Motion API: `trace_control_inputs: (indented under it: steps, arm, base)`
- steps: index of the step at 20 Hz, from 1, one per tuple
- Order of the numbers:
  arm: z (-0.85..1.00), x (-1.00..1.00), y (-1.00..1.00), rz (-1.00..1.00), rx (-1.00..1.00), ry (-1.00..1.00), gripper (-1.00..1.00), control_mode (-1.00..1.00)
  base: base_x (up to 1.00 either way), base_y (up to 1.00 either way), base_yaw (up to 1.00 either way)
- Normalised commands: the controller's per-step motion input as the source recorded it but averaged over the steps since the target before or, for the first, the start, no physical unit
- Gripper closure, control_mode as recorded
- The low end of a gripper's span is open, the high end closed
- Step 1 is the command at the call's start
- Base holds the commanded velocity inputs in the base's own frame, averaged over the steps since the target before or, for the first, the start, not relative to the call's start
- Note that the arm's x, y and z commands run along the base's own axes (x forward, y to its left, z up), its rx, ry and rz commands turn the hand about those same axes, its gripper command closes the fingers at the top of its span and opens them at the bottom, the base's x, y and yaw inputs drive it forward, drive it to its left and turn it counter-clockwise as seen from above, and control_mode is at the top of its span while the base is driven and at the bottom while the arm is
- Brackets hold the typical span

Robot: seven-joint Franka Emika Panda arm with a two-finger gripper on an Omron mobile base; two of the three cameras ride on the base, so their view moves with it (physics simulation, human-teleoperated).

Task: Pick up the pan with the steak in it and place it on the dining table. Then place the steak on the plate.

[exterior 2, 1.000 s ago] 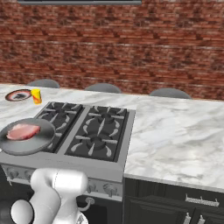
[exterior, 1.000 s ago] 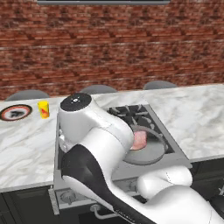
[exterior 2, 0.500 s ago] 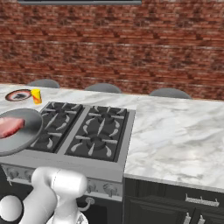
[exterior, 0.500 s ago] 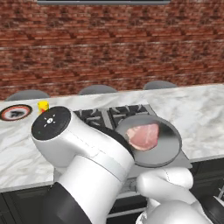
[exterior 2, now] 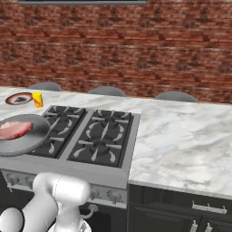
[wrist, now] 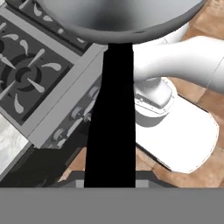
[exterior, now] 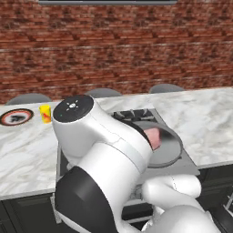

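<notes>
The grey pan (exterior 2: 27,138) hangs level above the stove's front left corner, with the pink steak (exterior 2: 13,129) lying in it. In the left base view the pan (exterior: 168,148) and steak (exterior: 153,136) peek out from behind my arm. The hand view looks down at the pan's near rim; its black handle (wrist: 111,118) runs straight down into my gripper (wrist: 109,183), which is shut on it. The red-rimmed plate (exterior: 16,117) (exterior 2: 18,98) sits far left on the marble dining table (exterior: 22,154) (exterior 2: 181,131).
A black gas stove (exterior 2: 95,136) is set into the marble top under the pan. A small yellow cup (exterior: 44,113) (exterior 2: 37,99) stands just right of the plate. Grey stool backs (exterior 2: 174,96) line the far side before a brick wall.
The pan with the steak was already in the air and has risen a little. My arm's big joint swung left, then back.
</notes>
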Motion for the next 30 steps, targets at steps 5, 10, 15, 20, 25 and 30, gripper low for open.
trace_control_inputs:
  steps: [5, 10, 15, 20, 25, 30]
  arm:
    - [0.00, 0.00, 0.00, 0.00, 0.00, 0.00, 1.00, -1.00]
    - [0.00, -0.02, 0.00, 0.00, 0.00, 0.00, 1.00, 1.00]
    - [0.00, 0.00, 0.00, 0.00, 0.00, 0.00, 1.00, 1.00]
    - [0.00, 0.00, 0.00, 0.00, 0.00, 0.00, 1.00, 1.00]
    - [0.00, 0.00, 0.00, 0.00, 0.00, 0.00, 1.00, 1.00]
    - [0.00, 0.00, 0.00, 0.00, 0.00, 0.00, 1.00, 1.00]
  base:
    - [0.00, 0.00, 0.00]
    - [-0.06, 0.00, 0.00]
    - [-0.47, 0.00, 0.02]
    - [-0.54, 0.06, 0.04]
    - [-0.47, 0.17, 0.05]
    - [-0.06, 0.58, 0.03]
